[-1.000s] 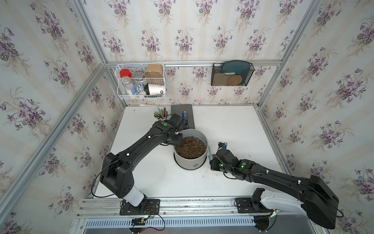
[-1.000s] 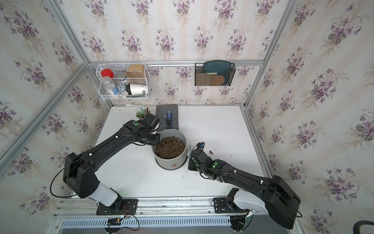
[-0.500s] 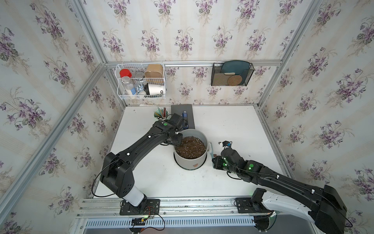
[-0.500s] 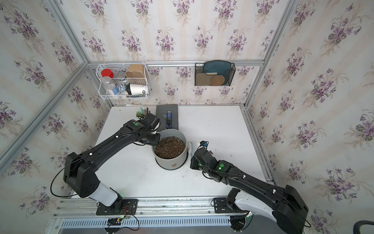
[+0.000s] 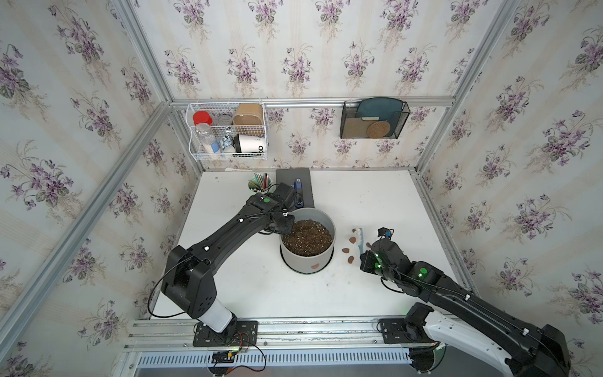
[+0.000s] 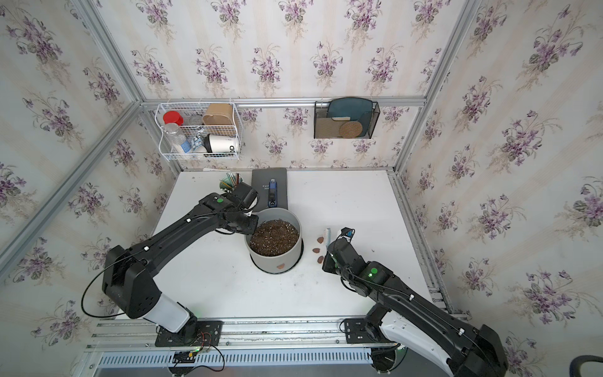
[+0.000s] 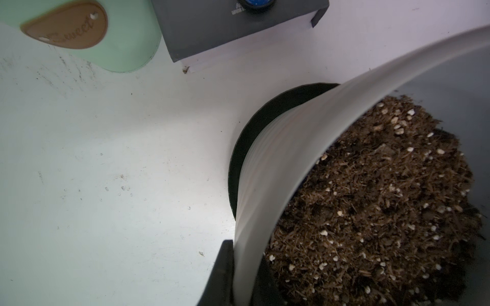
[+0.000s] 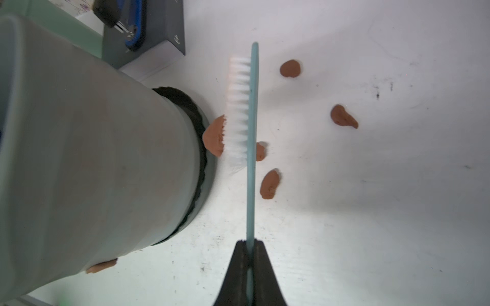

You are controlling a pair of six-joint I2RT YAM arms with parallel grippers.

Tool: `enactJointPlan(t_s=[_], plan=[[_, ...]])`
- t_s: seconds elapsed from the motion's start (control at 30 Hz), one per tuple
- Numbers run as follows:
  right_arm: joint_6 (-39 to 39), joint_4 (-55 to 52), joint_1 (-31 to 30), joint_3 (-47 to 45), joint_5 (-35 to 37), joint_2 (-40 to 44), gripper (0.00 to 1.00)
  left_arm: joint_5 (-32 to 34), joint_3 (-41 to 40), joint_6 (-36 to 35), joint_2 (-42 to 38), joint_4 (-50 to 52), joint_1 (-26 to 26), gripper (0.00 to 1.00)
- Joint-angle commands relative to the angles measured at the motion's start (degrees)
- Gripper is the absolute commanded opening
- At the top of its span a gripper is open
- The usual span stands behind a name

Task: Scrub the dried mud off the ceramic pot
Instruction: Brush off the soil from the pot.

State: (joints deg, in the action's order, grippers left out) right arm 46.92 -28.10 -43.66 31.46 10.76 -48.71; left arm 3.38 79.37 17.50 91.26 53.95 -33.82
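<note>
Holding the pot [image 5: 305, 261] by its rim with the left claw [image 5: 283, 225], pinched shut on the wall; mid-counter [image 5: 254, 287], on a black saucer [image 7: 246, 137]. Gripping a brush [image 8: 252, 159] by the handle in the right claw [image 8: 249, 243], clamped tight, bristles facing the pot, just beside it. Against the bristle tips, one mud [image 8: 214, 136] blob by the saucer; cannot tell whether touching. More blobs loose on the counter around the brush, one stuck low on the pot's wall.
</note>
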Motion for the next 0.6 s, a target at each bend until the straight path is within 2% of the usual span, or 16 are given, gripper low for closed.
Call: enactJointPlan(t_s=[0.0,0.2,0.47,0.57], plan=[[-1.29,-2.48,0.8,-0.82,0.85,-2.62,0.0,-2.6,0.0,0.17,-0.93,-3.01,-0.18,0.0],[-1.06,-4.11,1.03,-0.67,2.43,-11.47,0.0,-2.59,-0.01,0.41,-1.13,-3.02,-0.13,0.0],[-3.45,-6.76,1.03,3.84,4.04,-8.25,0.0,-2.19,-0.56,0.62,-1.14,-3.49,-0.19,0.0],[-3.98,-7.99,0.82,4.87,5.02,-8.06,0.0,-1.55,0.29,0.97,-0.71,-3.57,-0.15,0.19]])
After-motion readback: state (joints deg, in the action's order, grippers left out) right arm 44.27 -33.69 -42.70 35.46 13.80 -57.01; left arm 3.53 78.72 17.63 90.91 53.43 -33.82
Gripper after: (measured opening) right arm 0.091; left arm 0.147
